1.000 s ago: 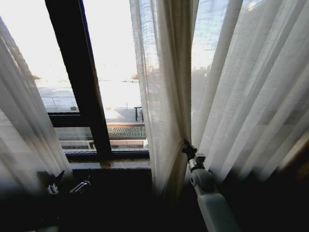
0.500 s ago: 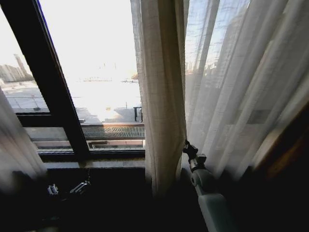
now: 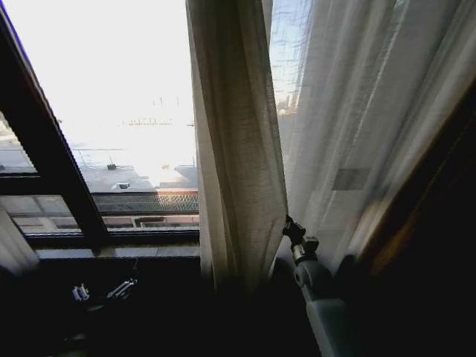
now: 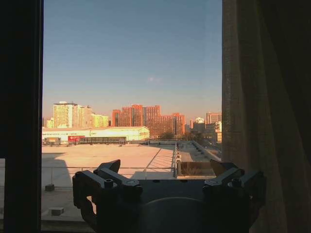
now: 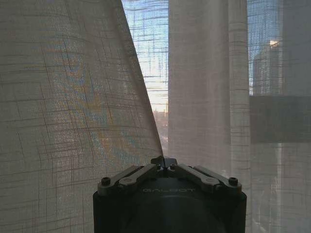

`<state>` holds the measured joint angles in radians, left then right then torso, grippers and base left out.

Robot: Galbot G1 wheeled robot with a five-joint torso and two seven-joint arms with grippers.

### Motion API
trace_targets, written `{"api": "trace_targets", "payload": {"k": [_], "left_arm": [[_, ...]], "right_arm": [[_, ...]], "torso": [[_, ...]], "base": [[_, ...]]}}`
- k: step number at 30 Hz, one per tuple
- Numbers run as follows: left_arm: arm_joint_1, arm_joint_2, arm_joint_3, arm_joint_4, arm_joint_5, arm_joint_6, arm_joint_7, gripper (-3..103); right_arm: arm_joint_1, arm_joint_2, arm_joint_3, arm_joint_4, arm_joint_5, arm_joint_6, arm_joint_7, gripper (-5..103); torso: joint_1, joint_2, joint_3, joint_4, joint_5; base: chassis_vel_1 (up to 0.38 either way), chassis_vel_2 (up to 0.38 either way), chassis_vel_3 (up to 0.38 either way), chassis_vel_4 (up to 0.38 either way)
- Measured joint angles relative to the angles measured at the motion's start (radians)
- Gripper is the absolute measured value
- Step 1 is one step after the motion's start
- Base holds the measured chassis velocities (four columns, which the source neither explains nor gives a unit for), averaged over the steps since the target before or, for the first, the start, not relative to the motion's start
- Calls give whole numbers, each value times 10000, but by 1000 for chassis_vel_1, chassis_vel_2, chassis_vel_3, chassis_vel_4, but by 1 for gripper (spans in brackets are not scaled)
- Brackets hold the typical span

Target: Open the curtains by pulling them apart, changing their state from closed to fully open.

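Note:
The right-hand panel of the curtains (image 3: 238, 149) hangs bunched in long folds at the middle of the head view, with more sheer fabric (image 3: 357, 111) spreading to the right. My right gripper (image 3: 288, 227) is shut on a fold at that panel's lower edge. In the right wrist view its fingertips (image 5: 164, 161) are pinched together on the curtain weave (image 5: 73, 121). A sliver of the left-hand curtain (image 3: 13, 249) shows at the lower left. My left gripper (image 3: 104, 290) sits low below the sill, open and apart from the fabric, with bare window between its fingers (image 4: 112, 174).
A dark window frame bar (image 3: 44, 149) slants across the left, above the sill (image 3: 119, 251). A dark brown curtain hangs at the right, in front of the sheer fabric. Outside the glass lie rooftops and buildings (image 4: 146, 121).
The whole head view has shifted, so the frame bar and left curtain now sit farther left. My right gripper stays shut on the same fold; the left arm has not moved.

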<state>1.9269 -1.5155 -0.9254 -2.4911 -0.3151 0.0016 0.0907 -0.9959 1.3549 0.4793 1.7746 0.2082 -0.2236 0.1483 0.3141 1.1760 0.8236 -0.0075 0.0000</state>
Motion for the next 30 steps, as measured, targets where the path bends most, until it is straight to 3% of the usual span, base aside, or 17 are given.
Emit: {"api": "trace_targets", "payload": {"k": [30], "left_arm": [[-76, 55, 74, 73, -6, -30, 7, 100]], "right_arm": [[-12, 25, -62, -38, -96, 33, -3, 0]], "torso": [[-2, 0, 0, -2, 7]], "base": [[-326, -356, 325, 361]]}}
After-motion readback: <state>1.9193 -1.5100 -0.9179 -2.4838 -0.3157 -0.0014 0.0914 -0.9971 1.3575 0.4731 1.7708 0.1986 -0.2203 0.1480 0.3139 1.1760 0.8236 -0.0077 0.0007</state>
